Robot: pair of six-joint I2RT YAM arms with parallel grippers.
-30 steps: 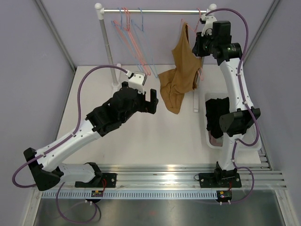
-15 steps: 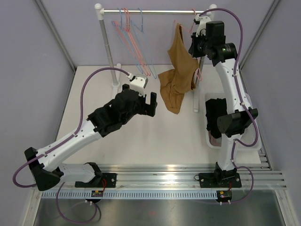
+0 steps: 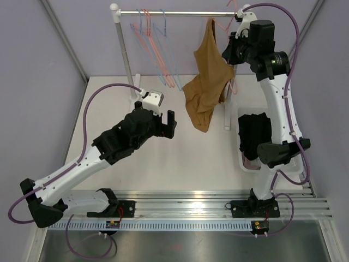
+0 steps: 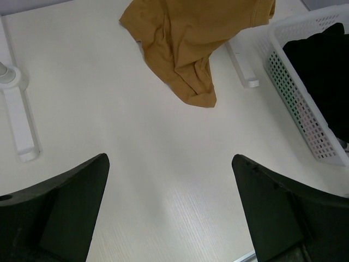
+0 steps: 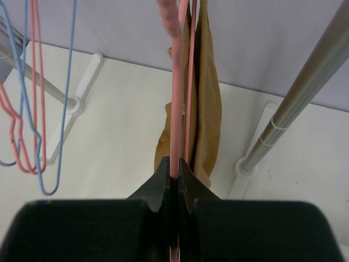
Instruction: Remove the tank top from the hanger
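While the right claw [image 5: 174,166] is pinched fully closed on the pink hanger [image 5: 175,109] up by the rail [image 3: 174,12], toward 1 o'clock in the overhead view, the mustard tank top [image 3: 210,65] hangs from that hanger, its lower end bunched on the white surface [image 4: 109,109]. The left claw [image 4: 169,164] gapes wide and holds nothing, hovering at 9 o'clock of the bunched hem. A white basket [image 4: 294,93] with dark clothing sits at 3 o'clock of it.

Matt cloth tank top [image 3: 207,76]; smooth-coated hanger [image 5: 175,109]; shiny metal rail [image 3: 180,13]; perforated plastic basket [image 4: 297,103]; smooth matt table [image 4: 136,142].
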